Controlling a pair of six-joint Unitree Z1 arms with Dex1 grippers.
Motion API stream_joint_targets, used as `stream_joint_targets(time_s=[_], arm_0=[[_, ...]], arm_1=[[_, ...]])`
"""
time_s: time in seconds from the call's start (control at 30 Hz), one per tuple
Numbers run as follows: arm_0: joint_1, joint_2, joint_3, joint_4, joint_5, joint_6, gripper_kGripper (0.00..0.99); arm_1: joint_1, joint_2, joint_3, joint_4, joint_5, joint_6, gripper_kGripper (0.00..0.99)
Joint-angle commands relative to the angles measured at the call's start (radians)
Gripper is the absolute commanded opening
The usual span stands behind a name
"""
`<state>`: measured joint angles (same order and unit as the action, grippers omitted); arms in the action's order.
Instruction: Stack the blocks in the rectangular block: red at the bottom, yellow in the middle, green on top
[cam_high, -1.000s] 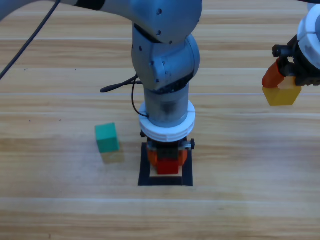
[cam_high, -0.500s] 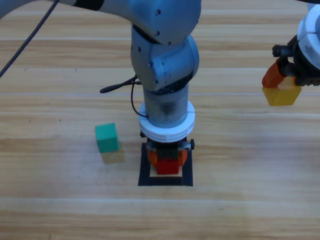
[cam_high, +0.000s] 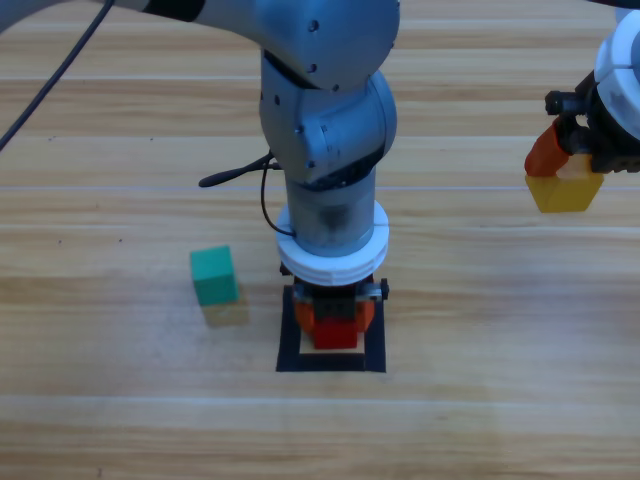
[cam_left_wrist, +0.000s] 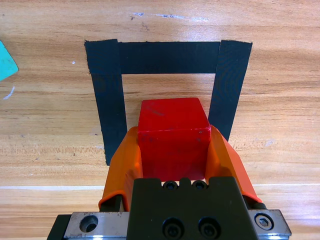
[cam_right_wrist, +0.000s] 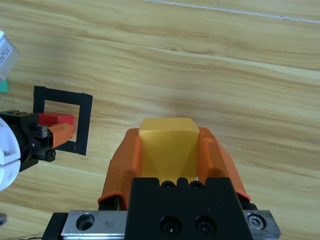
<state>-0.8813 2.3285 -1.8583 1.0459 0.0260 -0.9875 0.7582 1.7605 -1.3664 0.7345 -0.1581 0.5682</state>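
**Red cube gripped over the taped square, yellow cube held aloft at right**

Red cube (cam_high: 336, 333), seen from the high view, sits inside the black tape outline (cam_high: 290, 345), clamped between the orange jaws of the left gripper (cam_high: 335, 318), whose grey arm comes straight down over it. The teal-green cube (cam_high: 214, 275) rests on the bare wooden table (cam_high: 120, 400) just left of the outline, apart from it. Far right, the right gripper (cam_high: 565, 160) grasps the yellow cube (cam_high: 566, 190).

In the left wrist view, the red cube (cam_left_wrist: 173, 137) is matte and plain-faced, its edges square with the tape; it lies within the outline (cam_left_wrist: 170, 56), towards its open near side, with the left gripper (cam_left_wrist: 172, 150) closed on both its flanks. A teal corner (cam_left_wrist: 7, 61) shows at the left edge.

In the right wrist view, the right gripper (cam_right_wrist: 168, 150) pinches the smooth yellow cube (cam_right_wrist: 167, 142) above wood grain; the outline (cam_right_wrist: 82, 117) and red cube (cam_right_wrist: 56, 119) lie well off to the left.
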Motion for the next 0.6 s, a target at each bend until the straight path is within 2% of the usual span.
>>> stream_joint_targets(time_s=[0.03,0.17,0.2,0.23,0.27,0.3,0.33,0.37,0.4,0.6], arm_0=[[0.018,0.040,0.047,-0.012,-0.005,0.001,0.000],[0.018,0.040,0.050,-0.015,-0.005,0.001,0.000],[0.018,0.038,0.050,-0.017,-0.005,0.003,0.018],[0.018,0.038,0.048,-0.021,-0.005,0.003,0.092],[0.018,0.038,0.044,-0.023,-0.005,0.003,0.232],[0.016,0.038,0.034,-0.021,-0.005,0.001,0.420],[0.013,0.038,0.027,-0.021,-0.005,0.000,0.692],[0.012,0.035,0.024,-0.021,-0.005,-0.003,0.922],[0.012,0.032,0.024,-0.020,-0.005,-0.008,0.988],[0.012,0.018,0.030,-0.020,-0.005,-0.008,0.990]], arm_1=[[0.027,0.051,0.027,0.016,-0.017,-0.010,0.064],[0.027,0.050,0.029,0.016,-0.017,-0.010,0.064],[0.027,0.051,0.027,0.016,-0.017,-0.010,0.064],[0.027,0.051,0.029,0.016,-0.017,-0.010,0.064],[0.027,0.050,0.029,0.016,-0.017,-0.010,0.064],[0.027,0.051,0.029,0.016,-0.017,-0.010,0.064],[0.027,0.050,0.029,0.016,-0.017,-0.010,0.064],[0.027,0.050,0.029,0.016,-0.017,-0.010,0.064],[0.027,0.051,0.030,0.016,-0.017,-0.010,0.064],[0.027,0.051,0.030,0.016,-0.018,-0.010,0.064]])
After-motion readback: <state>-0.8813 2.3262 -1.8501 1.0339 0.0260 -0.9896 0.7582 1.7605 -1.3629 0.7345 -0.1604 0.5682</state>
